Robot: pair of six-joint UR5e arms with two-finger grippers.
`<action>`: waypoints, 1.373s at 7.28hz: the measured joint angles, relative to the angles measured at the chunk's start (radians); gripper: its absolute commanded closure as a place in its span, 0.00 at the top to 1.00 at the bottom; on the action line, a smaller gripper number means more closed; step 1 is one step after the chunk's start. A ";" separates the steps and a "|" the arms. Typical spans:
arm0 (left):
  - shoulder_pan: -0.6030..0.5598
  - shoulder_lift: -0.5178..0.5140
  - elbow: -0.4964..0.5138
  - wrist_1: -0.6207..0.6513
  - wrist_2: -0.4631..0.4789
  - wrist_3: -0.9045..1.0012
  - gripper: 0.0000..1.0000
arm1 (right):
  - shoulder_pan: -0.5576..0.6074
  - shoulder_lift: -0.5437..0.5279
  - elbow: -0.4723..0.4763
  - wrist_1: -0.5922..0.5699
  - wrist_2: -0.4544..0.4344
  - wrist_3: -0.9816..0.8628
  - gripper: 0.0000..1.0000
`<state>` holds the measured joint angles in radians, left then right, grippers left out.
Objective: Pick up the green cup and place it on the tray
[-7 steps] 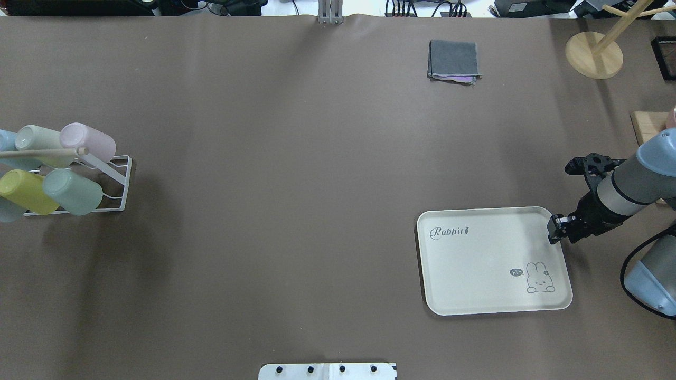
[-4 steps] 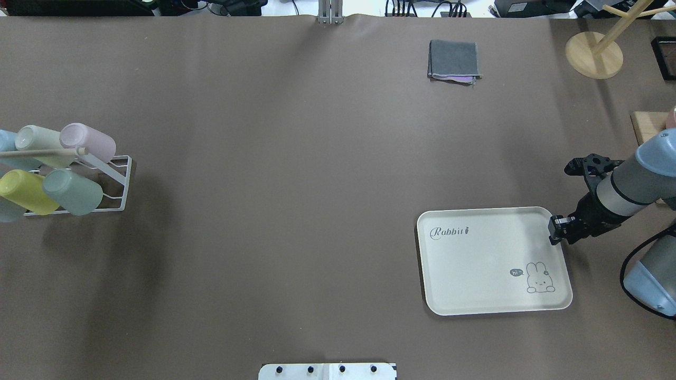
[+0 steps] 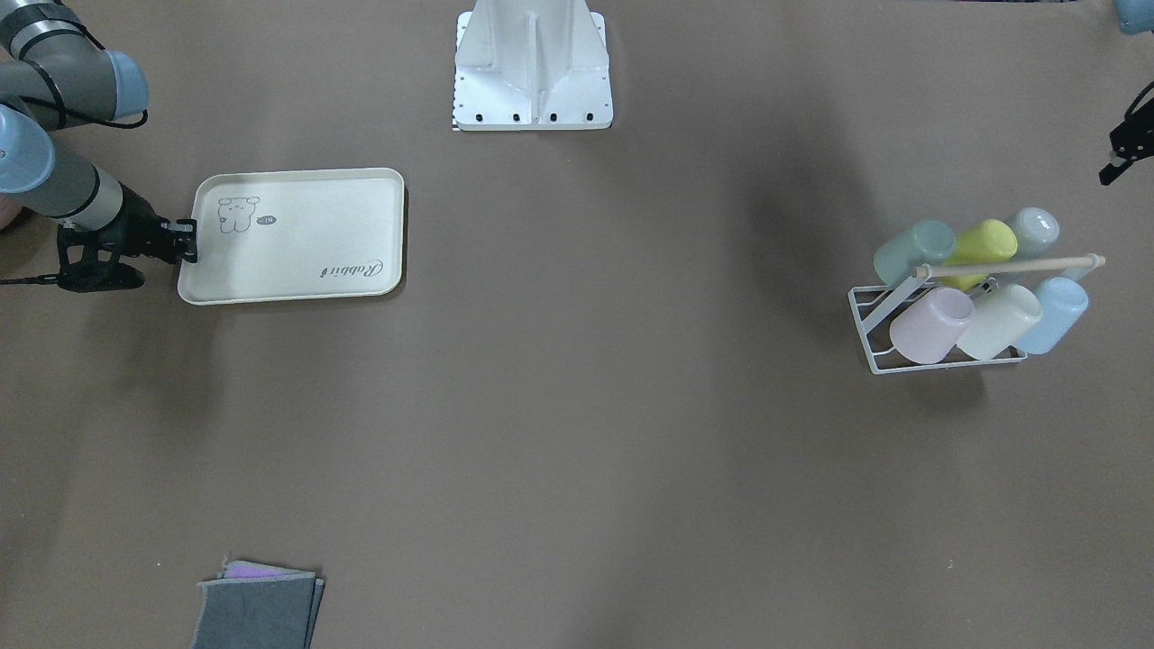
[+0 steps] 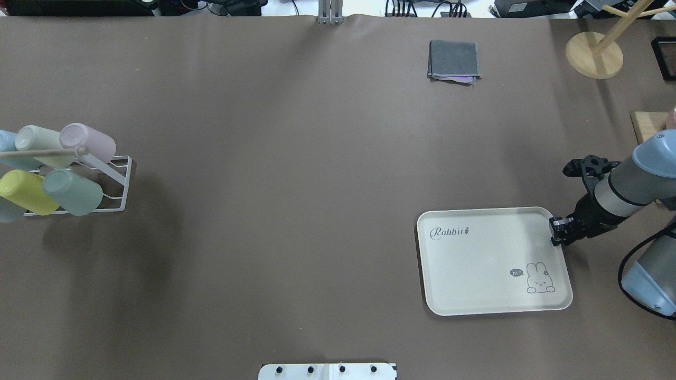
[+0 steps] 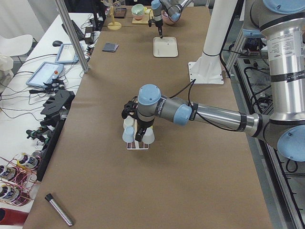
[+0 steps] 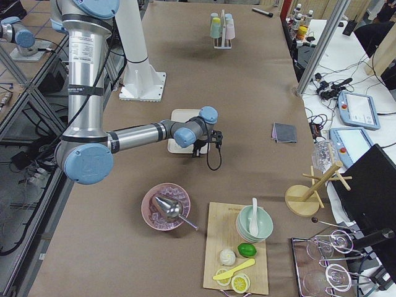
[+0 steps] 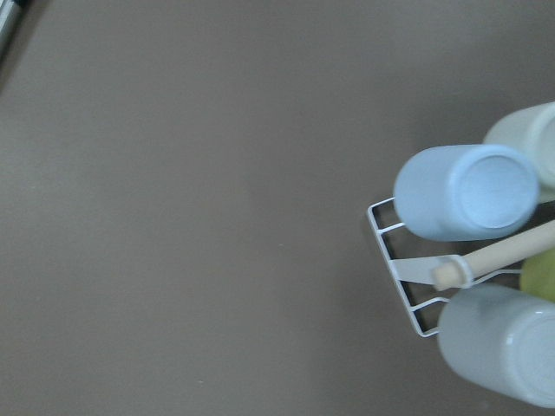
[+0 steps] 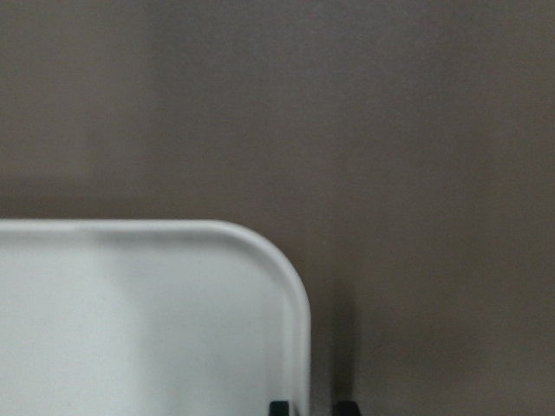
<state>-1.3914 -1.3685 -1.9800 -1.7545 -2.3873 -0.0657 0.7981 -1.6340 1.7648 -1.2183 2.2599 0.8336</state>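
The green cup (image 4: pixel 73 192) is pale mint and lies tilted on a white wire rack (image 4: pixel 117 182) at the table's left edge, next to a yellow-green cup (image 4: pixel 24 191). It also shows in the front view (image 3: pixel 912 251). The cream tray (image 4: pixel 475 269) with the "Rabbit" print lies flat at the right and holds nothing. My right gripper (image 4: pixel 554 232) stands at the tray's right rim. In the right wrist view its fingertips (image 8: pixel 278 407) straddle the rim (image 8: pixel 295 312), a little apart. My left gripper (image 5: pixel 138 126) hovers over the rack; it is wide open.
The rack also holds pink (image 4: pixel 88 141), cream (image 4: pixel 42 141) and blue (image 7: pixel 464 191) cups under a wooden handle bar (image 3: pixel 1010 267). A folded grey cloth (image 4: pixel 454 59) lies at the far side. A wooden stand (image 4: pixel 593 54) and a cutting board (image 4: pixel 647 124) are at the right.
My right gripper has closed partway at the tray's rim but has stayed in place. The tray and the cups have not moved.
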 measured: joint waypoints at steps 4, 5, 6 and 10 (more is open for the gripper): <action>0.223 0.037 -0.100 -0.155 -0.006 -0.408 0.98 | 0.000 0.000 0.002 -0.001 0.001 0.004 0.10; 0.270 0.049 -0.119 -0.192 -0.005 -0.499 0.98 | 0.000 0.000 0.001 -0.001 0.002 0.004 0.07; 0.317 0.059 -0.142 -0.221 -0.005 -0.589 0.98 | 0.000 0.000 0.001 -0.001 0.002 0.004 0.07; 0.599 0.095 -0.232 -0.366 0.104 -0.996 0.98 | 0.001 0.001 0.009 -0.001 0.022 0.018 0.04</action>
<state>-0.7924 -1.2731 -2.2116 -2.1204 -2.2830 -1.0616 0.7991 -1.6325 1.7741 -1.2195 2.2820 0.8519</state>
